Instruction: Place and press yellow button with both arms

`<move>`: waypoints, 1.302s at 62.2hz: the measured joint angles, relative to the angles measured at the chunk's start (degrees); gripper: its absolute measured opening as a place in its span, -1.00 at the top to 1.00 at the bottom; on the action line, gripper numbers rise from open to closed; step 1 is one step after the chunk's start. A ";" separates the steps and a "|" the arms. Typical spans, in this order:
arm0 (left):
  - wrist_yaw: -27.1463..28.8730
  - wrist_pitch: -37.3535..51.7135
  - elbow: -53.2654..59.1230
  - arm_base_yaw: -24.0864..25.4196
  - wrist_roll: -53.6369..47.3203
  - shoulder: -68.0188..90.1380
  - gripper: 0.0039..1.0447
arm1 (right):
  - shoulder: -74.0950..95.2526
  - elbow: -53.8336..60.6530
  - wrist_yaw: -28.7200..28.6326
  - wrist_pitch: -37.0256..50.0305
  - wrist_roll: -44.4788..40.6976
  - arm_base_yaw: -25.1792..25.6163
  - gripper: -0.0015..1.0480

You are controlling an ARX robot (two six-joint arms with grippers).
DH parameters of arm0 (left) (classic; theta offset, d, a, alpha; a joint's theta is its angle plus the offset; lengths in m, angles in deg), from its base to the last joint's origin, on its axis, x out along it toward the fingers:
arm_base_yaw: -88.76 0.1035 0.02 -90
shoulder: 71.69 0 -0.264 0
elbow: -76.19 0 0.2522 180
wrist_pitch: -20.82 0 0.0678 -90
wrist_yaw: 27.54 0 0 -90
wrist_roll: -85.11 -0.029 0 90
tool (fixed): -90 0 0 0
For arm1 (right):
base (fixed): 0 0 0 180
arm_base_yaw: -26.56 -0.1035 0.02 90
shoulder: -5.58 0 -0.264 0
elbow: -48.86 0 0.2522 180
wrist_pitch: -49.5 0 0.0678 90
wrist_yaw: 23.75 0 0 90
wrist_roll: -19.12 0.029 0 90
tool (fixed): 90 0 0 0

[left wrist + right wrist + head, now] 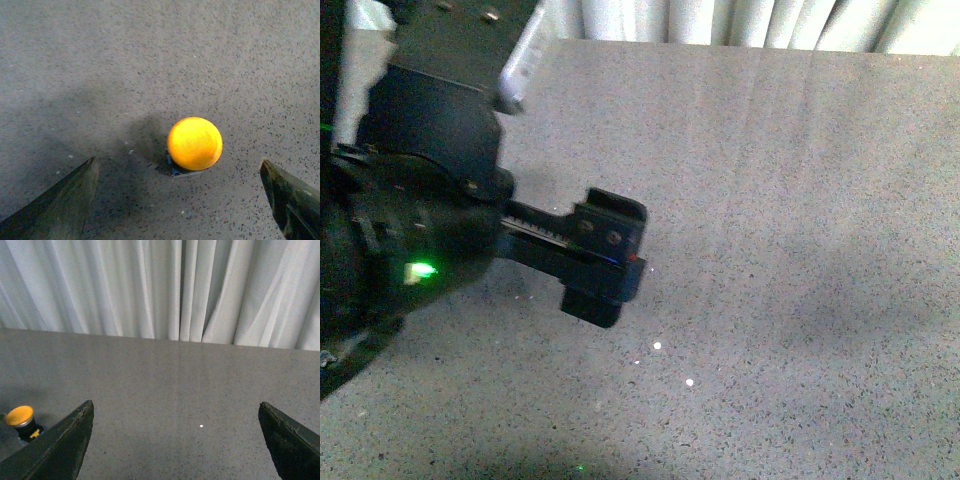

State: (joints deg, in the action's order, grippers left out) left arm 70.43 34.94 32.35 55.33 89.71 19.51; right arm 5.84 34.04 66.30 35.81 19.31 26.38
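The left arm (415,215) fills the upper left and middle left of the front view, a bulky black mass with a green light (420,270) glowing on it and a pale metal piece (520,68) near the top edge. It reaches toward the centre of the frame, where the left gripper (603,258) hangs over the table (800,200). The table is a grey speckled slab, and two bright specks (657,346) lie on it just below the gripper. A white curtain (740,20) runs along the top edge. The button does not show in this view; the gripper's black block stands over that part of the table. In the left wrist view the button (194,143) stands upright on the table. Its domed orange-yellow cap faces the camera and a sliver of bluish base peeks from under it. The button sits between the two dark fingers (65,205), which are spread wide and well clear of it. The arm's shadow lies over the table beside it. In the right wrist view the right gripper (175,407) is also spread wide with nothing between its fingers (292,440). The button (21,417) stands apart from that gripper, just outside one finger, showing its cap, black body and bluish-grey base. The folded curtain (175,290) hangs behind the table's far edge.
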 joint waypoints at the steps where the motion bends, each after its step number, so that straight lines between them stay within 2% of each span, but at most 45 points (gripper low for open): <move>1: -0.26 -0.35 0.63 0.59 0.04 -1.46 -0.83 | 0.00 0.00 0.00 0.00 0.00 0.00 -0.82; 11: -2.19 -4.63 4.20 5.14 0.17 -12.81 -0.83 | 0.00 0.00 -0.02 0.00 0.00 0.00 -0.82; 19: -6.01 -7.98 6.58 10.49 0.68 -23.50 -0.82 | 0.00 0.00 0.00 0.00 0.00 0.00 -0.82; 24: 4.72 7.98 12.83 12.98 -1.84 -26.58 -0.56 | 0.00 0.00 -0.13 0.00 -0.02 0.00 -0.82; 26: 5.66 13.66 16.15 15.58 -2.40 -29.35 -0.43 | 0.00 0.00 -0.02 0.00 0.00 0.00 -0.82; 28: 5.09 15.52 18.08 17.97 -2.80 -32.04 -0.32 | 0.00 0.00 0.02 0.00 0.00 0.00 -0.82; 34: 0.98 15.02 22.40 24.04 -3.41 -40.22 0.02 | 0.00 0.00 0.07 0.00 0.00 0.00 -0.82; 43: -1.22 12.07 24.96 26.53 -3.76 -45.59 0.50 | 0.00 0.00 -0.04 0.00 0.00 0.00 -0.82; 47: -2.47 9.64 26.10 27.63 -3.91 -49.05 0.84 | 0.13 -0.07 -0.17 -0.13 0.07 0.02 -0.82; 49: -5.42 8.22 26.58 29.27 -3.82 -51.04 0.98 | 4.33 -3.37 -4.07 -8.63 1.01 1.05 -0.82; 52: -7.52 9.09 27.63 31.61 -4.15 -51.69 0.98 | 14.32 -9.09 -5.55 -17.79 1.22 1.99 -0.82; 54: -7.56 9.73 28.55 32.52 -4.13 -52.39 0.98 | 19.15 -11.23 -5.57 -18.45 1.20 2.01 -0.82; 59: -7.82 7.58 29.35 33.14 -4.15 -54.49 0.98 | 29.86 -16.13 -4.31 -13.79 0.26 0.92 -0.82; 64: -7.93 4.87 29.38 33.18 -4.15 -57.51 0.98 | 39.43 -20.31 -2.23 -7.13 -1.03 -2.34 -0.82; 75: -7.98 -1.18 29.38 33.20 -4.15 -64.26 0.98 | 64.52 -28.22 1.11 6.54 -2.25 -14.01 -0.82; 81: -7.98 -4.09 29.38 33.20 -4.15 -67.21 0.98 | 75.14 -33.31 2.19 8.72 -1.90 -18.47 -0.82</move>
State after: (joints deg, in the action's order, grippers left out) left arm 62.45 30.85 61.72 88.53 85.56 -47.70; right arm 80.98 0.73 68.49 44.53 17.40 7.91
